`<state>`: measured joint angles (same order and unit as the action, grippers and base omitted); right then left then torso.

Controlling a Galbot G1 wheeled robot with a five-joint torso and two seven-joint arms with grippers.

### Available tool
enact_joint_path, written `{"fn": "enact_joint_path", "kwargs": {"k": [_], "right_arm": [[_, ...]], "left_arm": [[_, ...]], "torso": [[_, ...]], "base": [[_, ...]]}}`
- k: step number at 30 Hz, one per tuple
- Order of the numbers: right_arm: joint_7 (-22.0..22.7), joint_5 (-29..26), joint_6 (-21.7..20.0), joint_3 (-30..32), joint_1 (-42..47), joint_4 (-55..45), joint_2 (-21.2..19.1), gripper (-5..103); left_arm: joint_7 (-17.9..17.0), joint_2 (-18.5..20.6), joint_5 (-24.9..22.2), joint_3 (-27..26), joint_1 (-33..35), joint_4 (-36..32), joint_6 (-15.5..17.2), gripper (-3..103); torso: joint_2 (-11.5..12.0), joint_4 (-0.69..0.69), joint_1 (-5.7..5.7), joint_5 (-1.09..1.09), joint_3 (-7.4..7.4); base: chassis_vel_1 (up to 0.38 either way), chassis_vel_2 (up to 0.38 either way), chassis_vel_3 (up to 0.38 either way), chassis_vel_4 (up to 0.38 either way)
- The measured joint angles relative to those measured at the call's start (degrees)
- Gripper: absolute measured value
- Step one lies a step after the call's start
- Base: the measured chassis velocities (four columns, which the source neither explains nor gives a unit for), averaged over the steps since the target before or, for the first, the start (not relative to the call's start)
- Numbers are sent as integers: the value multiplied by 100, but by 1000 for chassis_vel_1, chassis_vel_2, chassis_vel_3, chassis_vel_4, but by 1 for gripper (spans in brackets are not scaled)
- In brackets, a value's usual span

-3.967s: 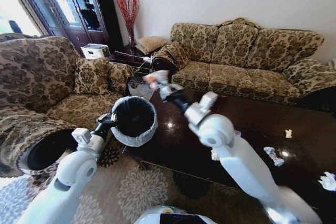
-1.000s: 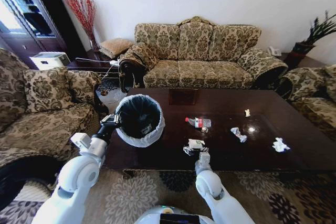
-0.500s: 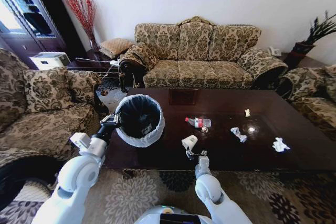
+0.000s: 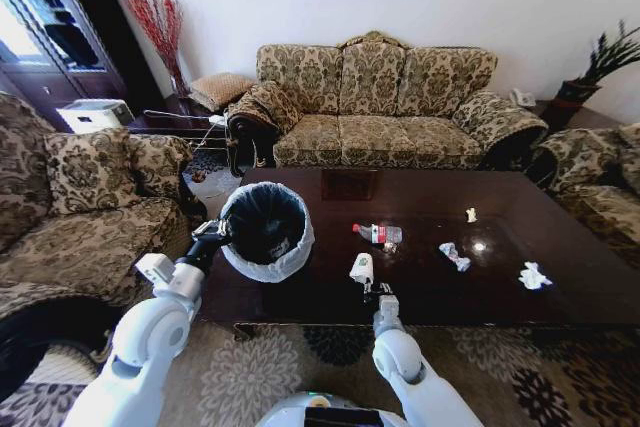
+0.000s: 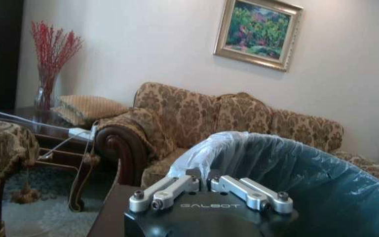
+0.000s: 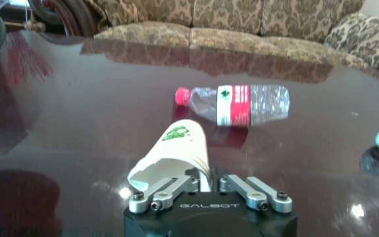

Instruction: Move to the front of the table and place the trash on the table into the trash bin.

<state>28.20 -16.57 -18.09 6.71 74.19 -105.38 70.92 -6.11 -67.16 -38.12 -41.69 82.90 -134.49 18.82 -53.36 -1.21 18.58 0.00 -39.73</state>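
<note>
Bottle (image 4: 379, 234) right of trash bin (image 4: 265, 231)

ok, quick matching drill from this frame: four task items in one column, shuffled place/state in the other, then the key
Items
1. white cup
2. trash bin
3. plastic bottle
4. paper wad

States
A. lying on its side on the table, red cap on
B. rim gripped by the left gripper
C. near the table's right end, untouched
D. pinched by the right gripper

Pairs: 1-D, 2-B, 3-A, 4-C
</note>
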Motion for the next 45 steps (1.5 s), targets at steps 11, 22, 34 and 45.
{"fn": "enact_joint_path", "kwargs": {"k": [11,22,34,45], "right_arm": [[-236,-292,249,68,-1293,-1130,-618,0],[-663,-3026,-399,-690,-3665,-2561,-1865,0],[-837,-3973,-1310,-2231,-4209,-3180,-2369,0],[-830,-3626,-1285,-2430,-4297,-3010,-2265,38]], "left_arm": [[19,-25,234,81,109,-98,74,3],[20,130,390,294,44,-28,210,3],[-17,144,443,416,34,-88,322,3],[-24,15,490,400,94,-218,346,3]], "torso": [[0,-1,0,0,-1],[0,0,1,-1,-1],[0,1,0,1,0],[0,-1,0,0,0]], "base": [[0,0,0,0],[0,0,0,0],[0,0,0,0],[0,0,0,0]]}}
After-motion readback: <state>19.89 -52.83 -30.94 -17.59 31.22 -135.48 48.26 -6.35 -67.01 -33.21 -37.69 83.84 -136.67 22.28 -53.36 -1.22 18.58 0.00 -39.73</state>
